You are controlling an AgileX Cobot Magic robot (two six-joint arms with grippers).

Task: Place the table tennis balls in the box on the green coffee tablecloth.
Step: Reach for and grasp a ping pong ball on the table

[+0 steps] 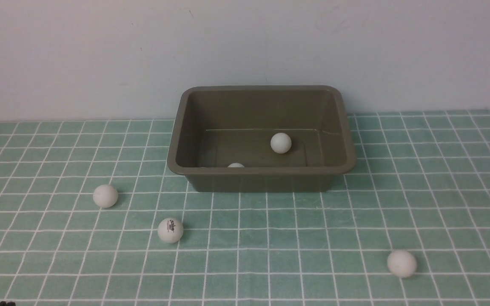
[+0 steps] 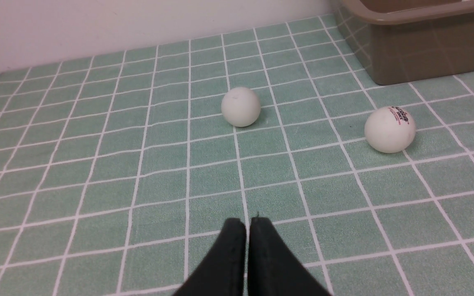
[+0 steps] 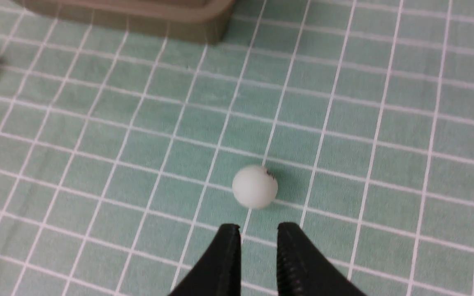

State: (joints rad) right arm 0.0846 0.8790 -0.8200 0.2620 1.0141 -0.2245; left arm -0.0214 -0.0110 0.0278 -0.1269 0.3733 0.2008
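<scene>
as left gripper sits closed, right gripper parted — ball near

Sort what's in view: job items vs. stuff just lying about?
Job items:
- box
- inner ball, on the box floor
- half-hidden ball, behind the box's near rim
- plain ball, logo ball and right ball, loose on the cloth
- green tablecloth

Lying about:
- nothing loose; only the wall behind

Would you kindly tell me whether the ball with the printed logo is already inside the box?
No, the logo ball rests on the tablecloth outside the box, near its left front corner.
</scene>
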